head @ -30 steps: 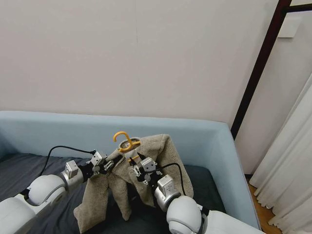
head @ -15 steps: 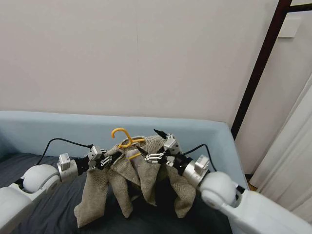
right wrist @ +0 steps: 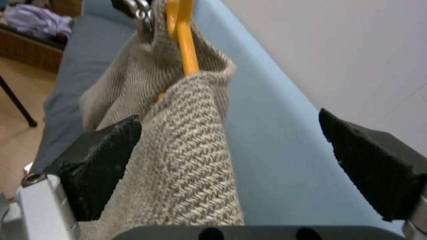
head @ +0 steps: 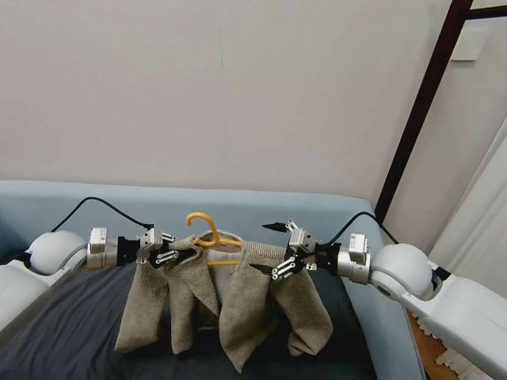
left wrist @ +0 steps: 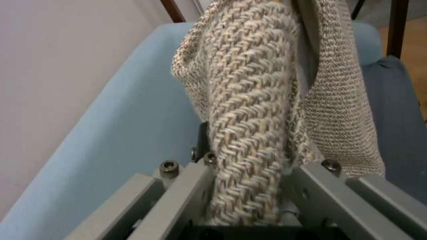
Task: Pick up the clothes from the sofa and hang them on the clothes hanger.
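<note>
Left claw (head: 168,253) pinches the sweater (head: 238,313) — right claw (head: 276,249) spread; right wrist view reveals hanger (right wrist: 181,35) inside.

head looks down; both wrists sit close to sweater (head: 265,305)

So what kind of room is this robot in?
Probably a living room or bedroom at home: there's a pale blue padded sofa, long white curtains beside a dark wooden frame, and a beige knitted cardigan on a yellow hanger.
</note>
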